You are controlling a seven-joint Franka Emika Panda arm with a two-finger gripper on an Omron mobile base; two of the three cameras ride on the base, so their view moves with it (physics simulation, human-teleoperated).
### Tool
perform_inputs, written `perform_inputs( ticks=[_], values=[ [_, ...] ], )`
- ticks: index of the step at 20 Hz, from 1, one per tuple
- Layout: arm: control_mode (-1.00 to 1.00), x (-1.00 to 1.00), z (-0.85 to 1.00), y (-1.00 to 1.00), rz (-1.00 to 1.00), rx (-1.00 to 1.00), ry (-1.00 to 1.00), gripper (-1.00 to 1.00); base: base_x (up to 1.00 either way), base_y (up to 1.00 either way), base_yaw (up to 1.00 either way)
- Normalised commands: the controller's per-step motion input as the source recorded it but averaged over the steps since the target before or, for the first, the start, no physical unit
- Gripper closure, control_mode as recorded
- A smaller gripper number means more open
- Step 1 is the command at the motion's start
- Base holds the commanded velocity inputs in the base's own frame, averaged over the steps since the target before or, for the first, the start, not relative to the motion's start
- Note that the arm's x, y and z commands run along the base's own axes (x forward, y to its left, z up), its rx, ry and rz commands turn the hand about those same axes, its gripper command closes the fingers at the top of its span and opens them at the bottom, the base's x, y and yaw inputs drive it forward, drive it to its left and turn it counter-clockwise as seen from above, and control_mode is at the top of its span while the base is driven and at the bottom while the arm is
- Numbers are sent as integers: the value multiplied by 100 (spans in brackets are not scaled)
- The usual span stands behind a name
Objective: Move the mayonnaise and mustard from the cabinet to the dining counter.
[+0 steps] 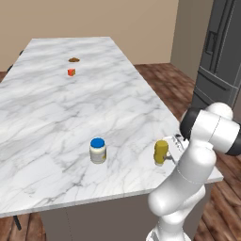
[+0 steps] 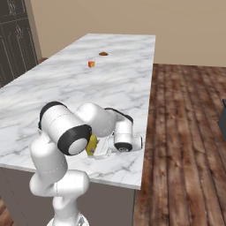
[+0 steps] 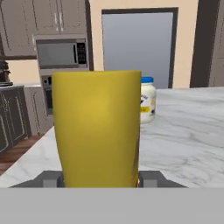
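The mustard [image 1: 160,151], a yellow squeeze bottle, stands upright near the near right corner of the dining counter [image 1: 70,108]. My gripper [image 1: 164,158] reaches in low from the right and is shut on the bottle's lower body. In the hand view the mustard [image 3: 98,127] sits between the fingertips [image 3: 151,179], which press its sides. The mayonnaise [image 1: 98,149], a white jar with a blue lid, stands upright on the slab to the bottle's left, apart from it, and shows behind the bottle as the mayonnaise [image 3: 148,99]. Panelled upper cabinet doors [image 3: 43,17] hang far across the room.
A small orange-red cube [image 1: 71,72] and a flat brown item [image 1: 74,60] lie far up the counter. The counter's right edge drops to wood floor [image 2: 185,132]. A dark fridge [image 1: 221,52] stands at the right. My arm's elbow [image 2: 66,128] hangs over the near edge.
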Motion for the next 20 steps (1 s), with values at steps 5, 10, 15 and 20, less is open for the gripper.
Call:
perform_inputs(
  ticks=[5,10,15,20],
  values=[
    [-100,0,-25,0,0,0,0,100,0,0,0],
    [-100,-1,-12,0,0,0,0,100,0,0,0],
    [-100,-1,-6,2,0,0,0,-100,0,0,0],
    [-100,-7,-1,0,0,0,0,-100,0,0,0]
  ],
)
